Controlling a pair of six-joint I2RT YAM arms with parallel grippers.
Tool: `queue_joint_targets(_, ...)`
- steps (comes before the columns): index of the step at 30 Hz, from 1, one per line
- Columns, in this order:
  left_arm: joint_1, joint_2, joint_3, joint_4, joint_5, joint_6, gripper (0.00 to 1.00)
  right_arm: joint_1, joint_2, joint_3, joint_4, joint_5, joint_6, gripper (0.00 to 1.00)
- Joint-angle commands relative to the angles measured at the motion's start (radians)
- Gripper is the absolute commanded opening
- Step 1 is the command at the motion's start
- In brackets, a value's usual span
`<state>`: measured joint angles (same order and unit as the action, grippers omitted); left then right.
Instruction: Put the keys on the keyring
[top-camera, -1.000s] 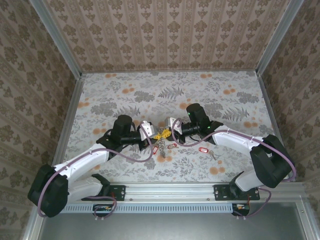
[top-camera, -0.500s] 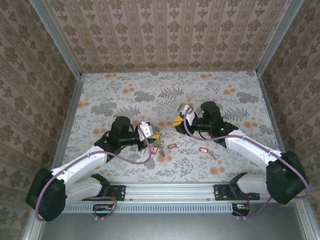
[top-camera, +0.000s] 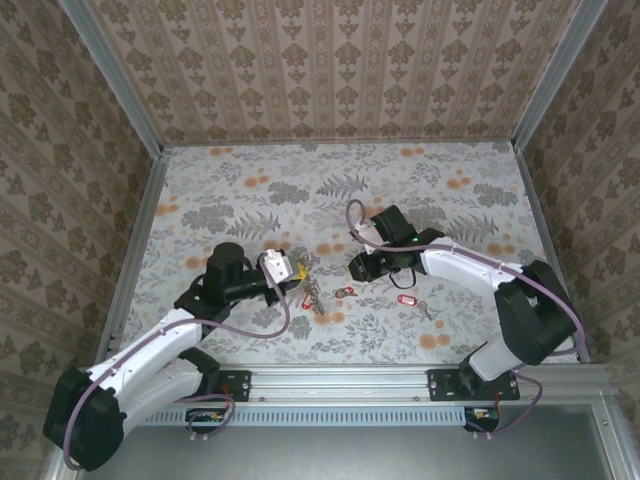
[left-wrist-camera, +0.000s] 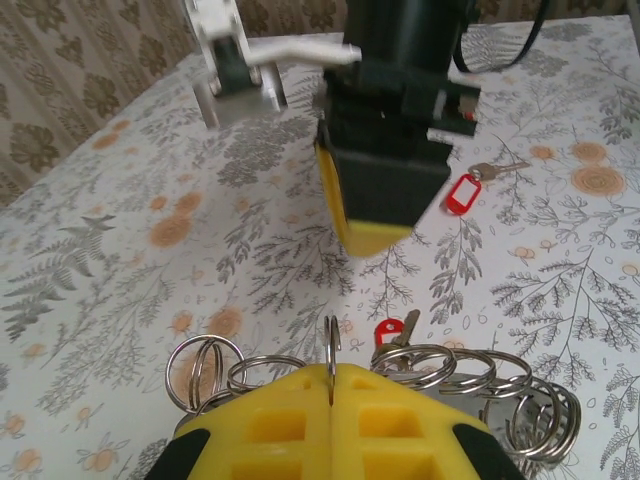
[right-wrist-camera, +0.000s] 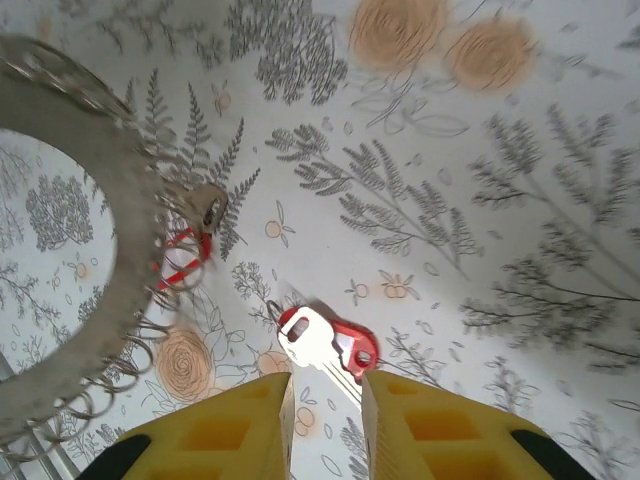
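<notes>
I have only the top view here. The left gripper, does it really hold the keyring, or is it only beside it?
Observer: It holds it. In the left wrist view the left gripper is shut on the keyring, pinching one thin loop of it.
Operator: And the right gripper, is it open or shut?
Observer: Open. In the right wrist view the fingers of the right gripper stand slightly apart, with a gap between them.
Operator: What is in front of it?
Observer: A key with a red tag lies on the table just past that gap. It does not look pinched.
</notes>
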<state>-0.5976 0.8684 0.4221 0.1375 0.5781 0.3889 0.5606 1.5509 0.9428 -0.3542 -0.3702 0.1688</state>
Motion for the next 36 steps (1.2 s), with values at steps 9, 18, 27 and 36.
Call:
queue_joint_targets(9,0.016,-0.085,-0.028,-0.047,0.000,-0.035,0.00,0.056,0.225,0.183,-0.112,-0.068,-0.039,0.30)
queue_joint_targets(18,0.016,-0.077,-0.014,-0.058,0.004,-0.028,0.00,0.084,0.302,0.255,-0.178,-0.087,-0.070,0.33)
queue_joint_targets(27,0.016,-0.066,-0.003,-0.057,0.011,-0.028,0.00,0.101,0.349,0.297,-0.249,-0.066,-0.085,0.33)
queue_joint_targets(36,0.016,-0.051,0.002,-0.052,0.017,-0.026,0.00,0.108,0.390,0.322,-0.266,-0.087,-0.100,0.29)
